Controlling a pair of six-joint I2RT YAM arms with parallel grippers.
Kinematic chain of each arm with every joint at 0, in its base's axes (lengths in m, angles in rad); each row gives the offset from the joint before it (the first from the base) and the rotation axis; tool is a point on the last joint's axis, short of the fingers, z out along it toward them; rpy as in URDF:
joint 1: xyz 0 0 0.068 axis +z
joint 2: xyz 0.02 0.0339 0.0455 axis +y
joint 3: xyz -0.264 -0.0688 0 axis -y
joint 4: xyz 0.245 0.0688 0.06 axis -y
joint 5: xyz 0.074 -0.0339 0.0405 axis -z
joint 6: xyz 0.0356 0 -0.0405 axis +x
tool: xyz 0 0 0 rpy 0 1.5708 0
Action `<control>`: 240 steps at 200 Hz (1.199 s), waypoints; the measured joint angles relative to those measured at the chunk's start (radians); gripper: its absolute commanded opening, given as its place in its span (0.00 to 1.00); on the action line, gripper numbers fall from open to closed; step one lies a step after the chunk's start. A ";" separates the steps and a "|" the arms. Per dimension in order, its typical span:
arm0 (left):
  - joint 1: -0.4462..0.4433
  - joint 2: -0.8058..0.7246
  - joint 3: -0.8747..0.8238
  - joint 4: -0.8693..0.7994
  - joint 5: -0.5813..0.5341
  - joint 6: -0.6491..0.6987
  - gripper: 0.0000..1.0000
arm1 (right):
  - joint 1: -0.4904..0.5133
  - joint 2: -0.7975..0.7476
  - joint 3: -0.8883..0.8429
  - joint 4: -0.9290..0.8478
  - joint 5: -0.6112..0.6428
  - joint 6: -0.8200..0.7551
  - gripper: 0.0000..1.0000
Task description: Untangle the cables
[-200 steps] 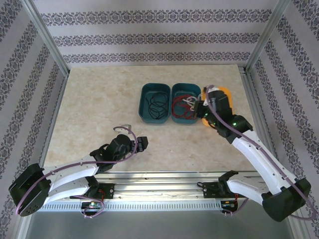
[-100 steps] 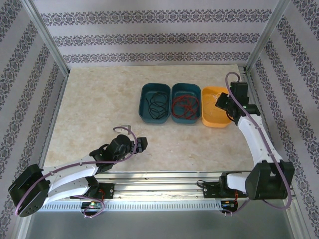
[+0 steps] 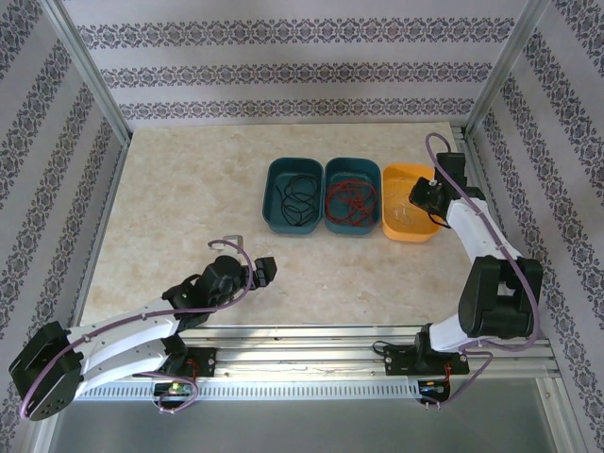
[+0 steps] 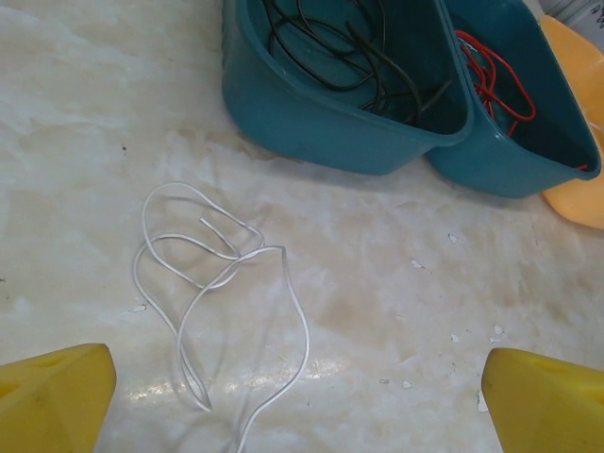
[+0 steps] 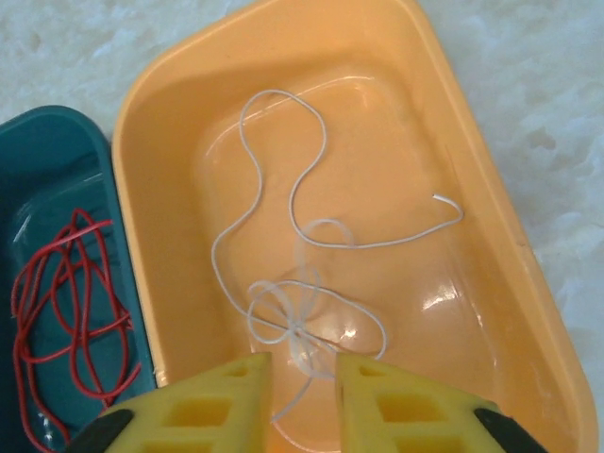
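Black cable (image 3: 295, 196) alone in left teal bin (image 3: 267, 189); red cable (image 3: 349, 200) alone in middle teal bin (image 3: 351, 162); white cable (image 5: 297, 330) loose in orange bin (image 5: 160, 236).
Second white cable (image 4: 231, 269) looped on marble table (image 4: 75, 142), lower left of left wrist view. Likely last one to sort.
Left gripper (image 4: 302, 401) spread wide, empty, just short of it.
Right gripper (image 5: 302, 396) over orange bin, fingers narrowly parted; grip on cable tail unclear.

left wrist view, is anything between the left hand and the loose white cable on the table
Nothing visible. The white cable lies flat on the table just ahead of the open left hand; the teal bin stands beyond it.
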 measured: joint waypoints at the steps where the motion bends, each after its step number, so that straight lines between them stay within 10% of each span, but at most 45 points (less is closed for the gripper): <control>1: 0.000 0.000 0.000 0.000 0.000 0.000 0.99 | 0.000 0.001 0.000 0.000 0.000 0.001 0.30; 130: 0.000 -0.005 -0.002 -0.038 -0.035 -0.019 0.99 | 0.022 -0.213 -0.036 -0.002 -0.100 0.002 0.41; 240: 0.169 -0.185 -0.024 -0.337 -0.137 -0.229 0.99 | 0.655 -0.277 -0.097 -0.037 -0.014 0.023 0.54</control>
